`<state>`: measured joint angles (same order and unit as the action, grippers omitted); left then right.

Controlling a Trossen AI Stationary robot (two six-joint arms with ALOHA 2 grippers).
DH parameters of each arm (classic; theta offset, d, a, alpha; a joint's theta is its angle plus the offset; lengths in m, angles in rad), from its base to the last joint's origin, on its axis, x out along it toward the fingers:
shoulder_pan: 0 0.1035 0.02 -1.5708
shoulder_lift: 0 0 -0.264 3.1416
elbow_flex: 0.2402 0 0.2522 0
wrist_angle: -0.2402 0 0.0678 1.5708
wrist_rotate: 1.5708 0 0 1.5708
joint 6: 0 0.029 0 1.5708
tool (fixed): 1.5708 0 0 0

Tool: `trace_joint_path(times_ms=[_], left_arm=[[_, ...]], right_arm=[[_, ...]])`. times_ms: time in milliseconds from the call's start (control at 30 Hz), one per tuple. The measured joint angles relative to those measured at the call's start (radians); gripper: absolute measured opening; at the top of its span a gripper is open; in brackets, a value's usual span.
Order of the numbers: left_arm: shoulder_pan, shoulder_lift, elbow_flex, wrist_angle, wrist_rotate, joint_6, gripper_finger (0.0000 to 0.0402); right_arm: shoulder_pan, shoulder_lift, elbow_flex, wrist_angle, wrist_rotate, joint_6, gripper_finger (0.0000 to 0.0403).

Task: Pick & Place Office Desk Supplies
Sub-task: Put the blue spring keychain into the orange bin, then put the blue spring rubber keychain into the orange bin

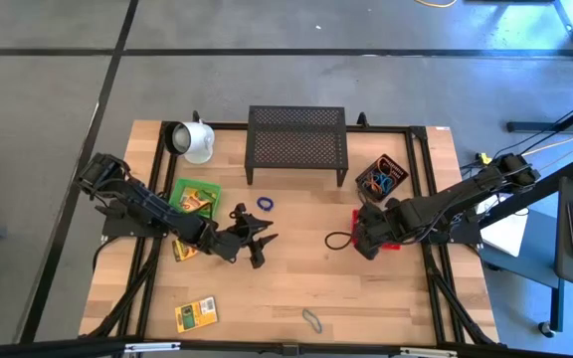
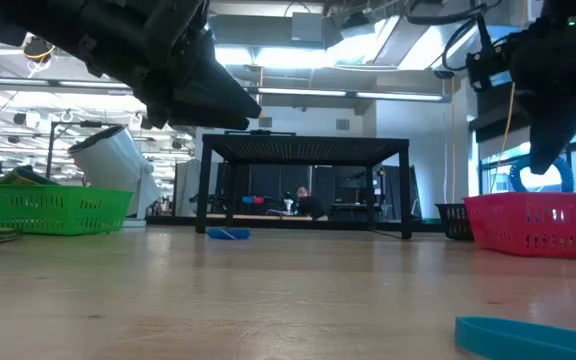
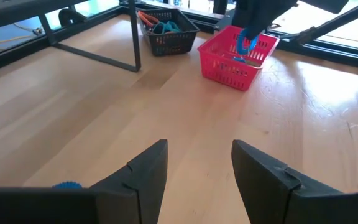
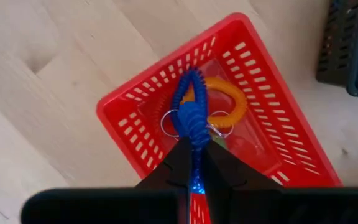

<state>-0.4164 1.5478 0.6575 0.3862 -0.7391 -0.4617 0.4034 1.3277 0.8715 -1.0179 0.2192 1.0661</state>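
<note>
The wooden bench (image 1: 296,288) carried a black mesh rack (image 1: 296,144) at its far edge, its top hiding whatever lay beneath in the high view. A green basket (image 1: 195,196) sat partly covered by the left arm, and a red basket (image 4: 229,112) was mostly hidden under the right arm from above; only the right wrist view showed an orange coil band (image 4: 232,99) inside it. The right tool (image 4: 193,155) was pinched shut on a blue coil band (image 4: 191,112) over that basket. The left tool (image 3: 197,168) hovered mid-bench, partly open and empty. A crayon box (image 1: 196,314) lay near the front edge; a blue band (image 1: 265,203) lay before the rack.
</note>
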Motion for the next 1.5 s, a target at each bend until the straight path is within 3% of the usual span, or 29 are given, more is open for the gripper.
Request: trace_joint_path(times_ms=[800, 1100, 1500], left_arm=[[0.017, 0.000, 0.000, -0.013, 0.024, 0.023, 0.0174], [0.099, 0.012, -0.001, -0.240, 0.052, 0.038, 0.0205], [0.285, 0.116, -0.001, -0.226, 0.146, -0.079, 0.0226]], right_arm=[[0.000, 0.001, 0.000, 0.000, -0.003, 0.000, 0.0136], [0.000, 0.001, 0.000, 0.008, 0.001, 0.000, 0.0184], [0.000, 0.001, 0.000, 0.041, 0.001, -0.001, 0.0199]])
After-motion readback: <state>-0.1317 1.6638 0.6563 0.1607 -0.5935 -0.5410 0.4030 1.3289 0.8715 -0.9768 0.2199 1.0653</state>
